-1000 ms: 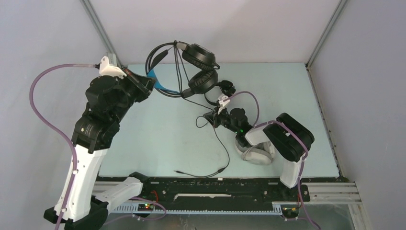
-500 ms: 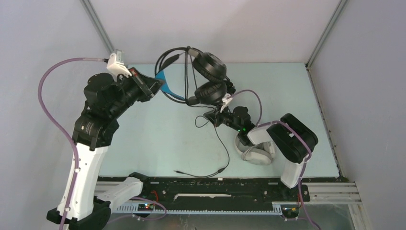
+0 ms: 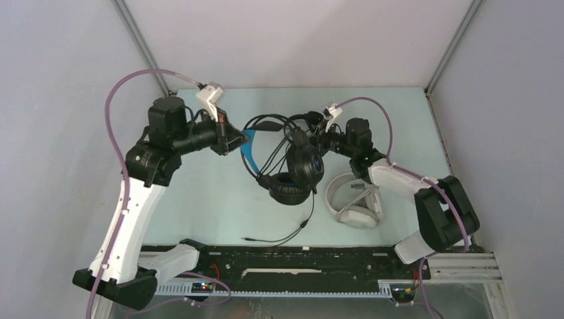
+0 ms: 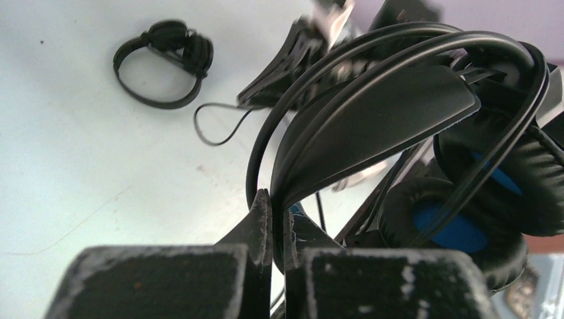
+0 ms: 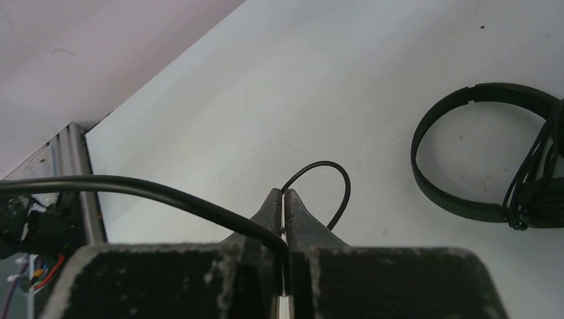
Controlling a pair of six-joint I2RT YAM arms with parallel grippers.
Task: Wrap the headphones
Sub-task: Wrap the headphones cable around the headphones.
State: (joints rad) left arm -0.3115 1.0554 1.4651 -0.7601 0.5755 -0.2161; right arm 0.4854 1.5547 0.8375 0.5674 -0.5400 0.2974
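Headphones mid-wrap: the bulky black over-ear headset with blue lining [image 3: 297,174] hangs over the bench [image 3: 213,206]. My left end effector [image 3: 234,138] clamps its headband, and my right end effector [image 3: 319,139] pinches a thin black cable [image 5: 322,164]. By my reckoning the wrapping is unfinished, with cable trailing loose. The white over-ear headset [image 3: 356,212] and the small thin black on-ear headset [image 4: 163,60] lie waiting.

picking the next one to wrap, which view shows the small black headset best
Left wrist: the small black headset lies whole on the table. Right wrist cuts off one side at the frame edge; from the top it is mostly hidden.

Overhead view faces down on table [image 3: 199,199]; wrist views close, sharing small black headset [image 4: 183,46] [image 5: 540,203].
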